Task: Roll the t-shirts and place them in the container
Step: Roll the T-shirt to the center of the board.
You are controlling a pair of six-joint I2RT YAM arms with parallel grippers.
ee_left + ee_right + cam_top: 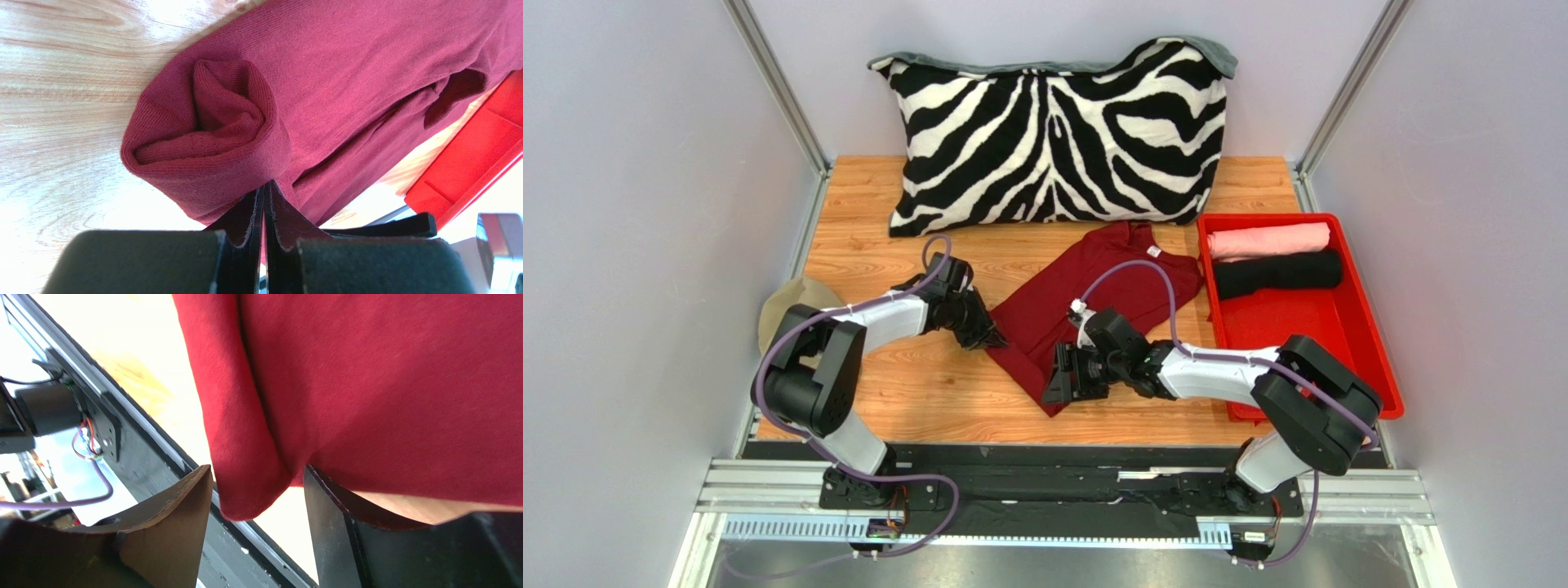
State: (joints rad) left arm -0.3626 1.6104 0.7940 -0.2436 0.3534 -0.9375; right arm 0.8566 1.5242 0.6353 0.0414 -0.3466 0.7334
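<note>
A maroon t-shirt [1100, 294] lies flat in the middle of the table, its near-left end curled into a loose roll [209, 128]. My left gripper [987, 333] is at that rolled end, and its jaws [264, 196] are shut on a thin fold of the maroon cloth. My right gripper [1059, 377] is at the shirt's near corner. It stands open [256, 471], and a folded corner of the maroon t-shirt [245, 478] hangs loose between its fingers. A rolled pale pink t-shirt [1268, 239] and a rolled black t-shirt [1277, 272] lie in the red tray [1369, 355].
A large zebra-striped pillow [1057, 129] leans against the back wall. A khaki cap [787, 306] sits at the table's left edge behind the left arm. The red tray [472, 165] is right of the shirt. The black rail [153, 453] at the table's near edge lies just under the right gripper.
</note>
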